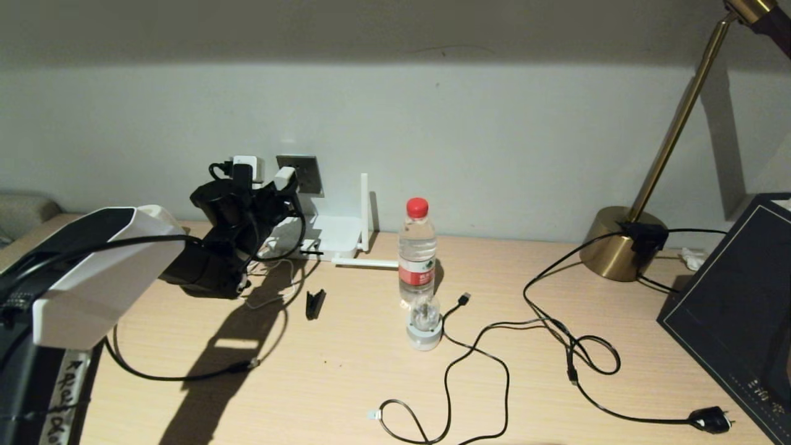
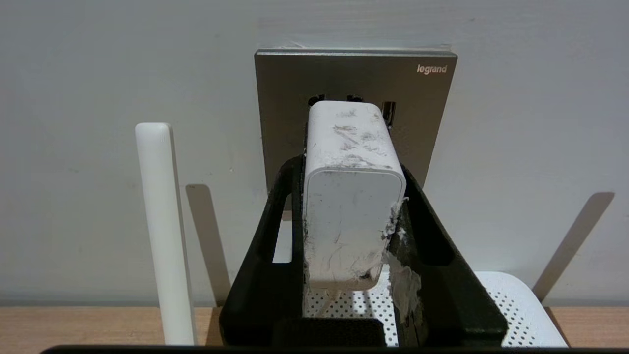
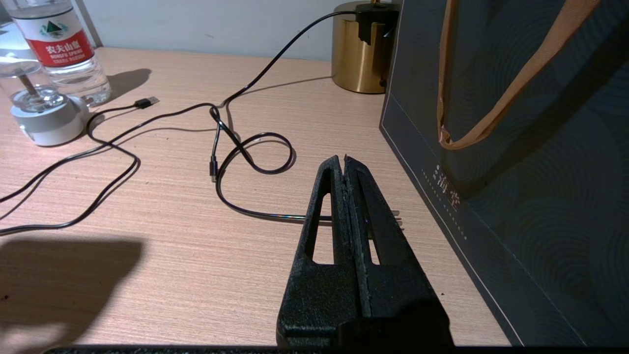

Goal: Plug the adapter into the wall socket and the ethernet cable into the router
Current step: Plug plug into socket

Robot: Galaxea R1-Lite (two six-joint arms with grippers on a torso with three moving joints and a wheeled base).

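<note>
My left gripper [image 1: 283, 185] [image 2: 351, 169] is shut on the adapter [image 1: 284, 178] [image 2: 351, 216], a scuffed white cube. I hold it level, with its front end just short of the grey wall socket [image 1: 304, 173] [image 2: 295, 83]. The pins are hidden and two dark holes show just above it. The white router [image 1: 334, 235] [image 2: 516, 305] lies directly below, one antenna [image 2: 159, 221] upright. The ethernet cable [image 1: 185, 377] lies loose on the desk, and its pale tip [image 1: 253, 363] appears to be the connector. My right gripper [image 3: 344, 160] hangs shut and empty over the desk, out of the head view.
A water bottle [image 1: 417, 247] and a small domed gadget [image 1: 424, 321] stand mid-desk. A USB-tipped cable [image 1: 465, 298], a black plug [image 1: 710, 420] and tangled cords lie to the right. At the far right are a brass lamp base [image 1: 618, 244] and a dark bag [image 1: 735, 309]. A black clip [image 1: 315, 304] lies near the router.
</note>
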